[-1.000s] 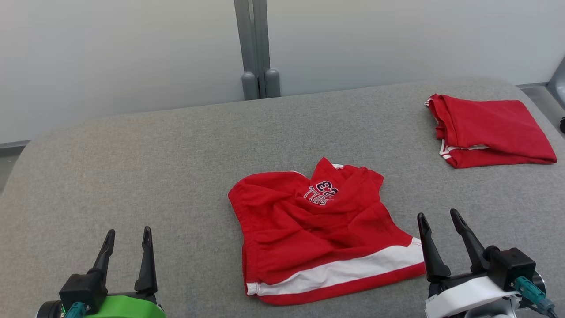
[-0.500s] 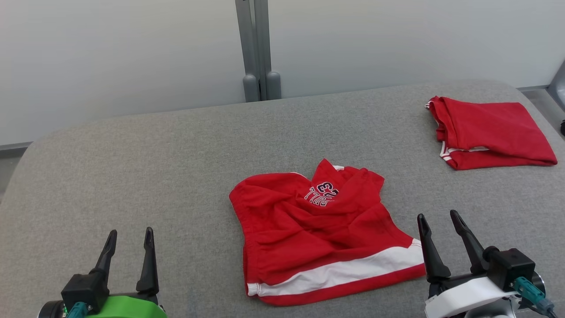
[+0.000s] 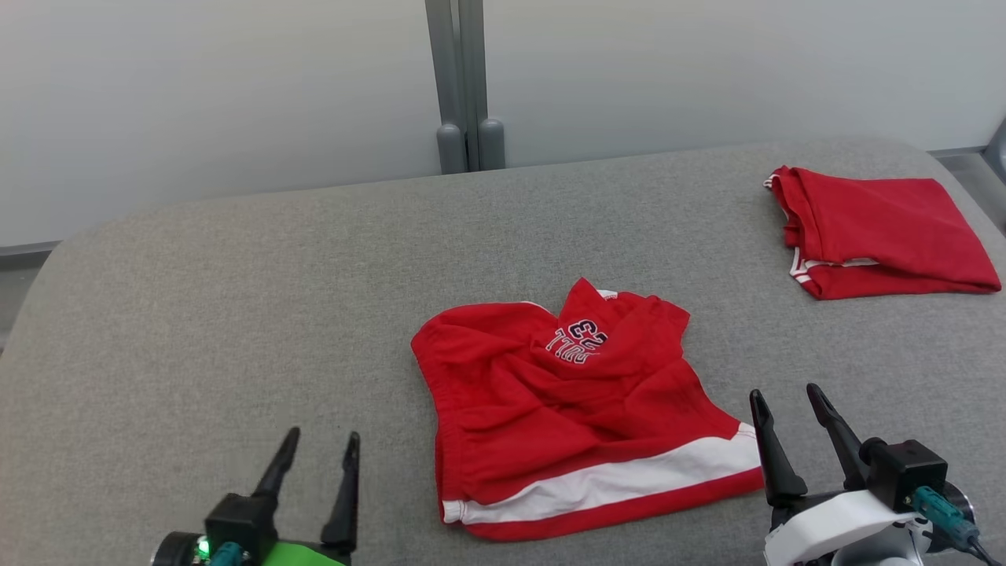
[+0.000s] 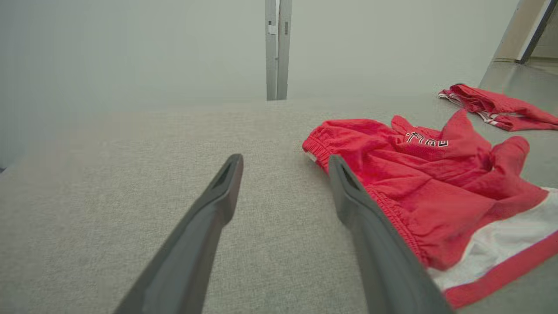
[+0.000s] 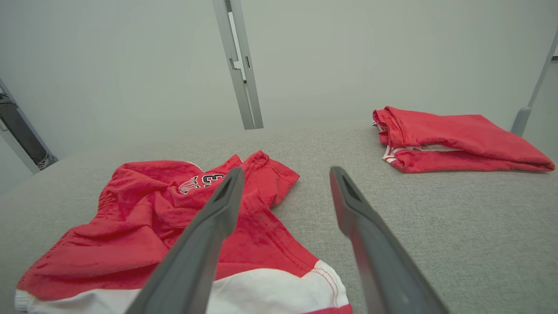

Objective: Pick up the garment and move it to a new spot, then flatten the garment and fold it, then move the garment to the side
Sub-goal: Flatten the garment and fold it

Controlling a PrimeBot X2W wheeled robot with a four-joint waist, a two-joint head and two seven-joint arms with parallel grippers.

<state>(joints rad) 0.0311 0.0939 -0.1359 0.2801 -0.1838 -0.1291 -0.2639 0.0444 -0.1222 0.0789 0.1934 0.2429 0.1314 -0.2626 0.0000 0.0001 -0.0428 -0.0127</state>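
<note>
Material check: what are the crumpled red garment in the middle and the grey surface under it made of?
The crumpled red garment looks like soft matte knit, likely cotton or a blend: loose wrinkles, gathered waistband, stitched white band at the hem. The grey surface looks like matte woven fabric covering with a coarse flecked weave; its rounded edges suggest padding beneath, though that is unconfirmed.

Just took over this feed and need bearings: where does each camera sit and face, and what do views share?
Head view: on the head, facing forward and down at the grey surface, crumpled red garment central, folded red garment far right; left gripper, right gripper below, open.
Left wrist view: on that wrist, looking along its fingers; crumpled red garment at right.
Right wrist view: on that wrist, looking along its fingers; crumpled red garment at left.
Shared: both garments, grey post.
</note>
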